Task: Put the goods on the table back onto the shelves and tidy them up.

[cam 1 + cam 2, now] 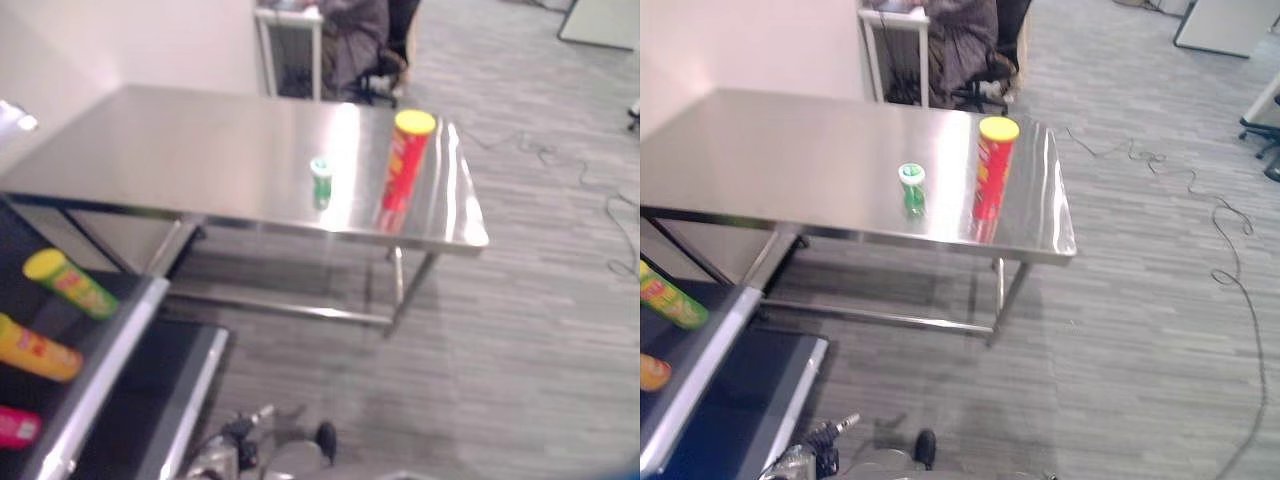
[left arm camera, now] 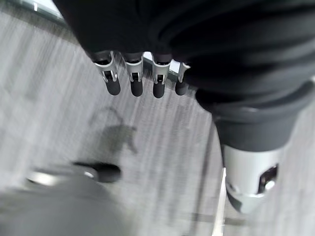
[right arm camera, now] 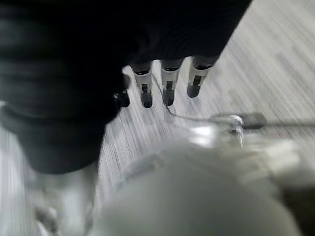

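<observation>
Red tube [image 1: 405,165], green cup [image 1: 321,181] upright on table [image 1: 150,150].

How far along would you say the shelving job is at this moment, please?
Done: three cans already lie on the shelf, the green can, the orange can and a pink one. In hand: nothing; the left robot hand and the right robot hand hang open over the floor. Left: the tall red can and small green cup stand on the steel table.

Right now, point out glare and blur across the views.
Left eye view: bright glare streaks the steel table around the tall red yellow-lidded can and small green can. Left wrist view: left hand sharp, floor smeared. Right wrist view: right hand and surroundings blurred.
</observation>
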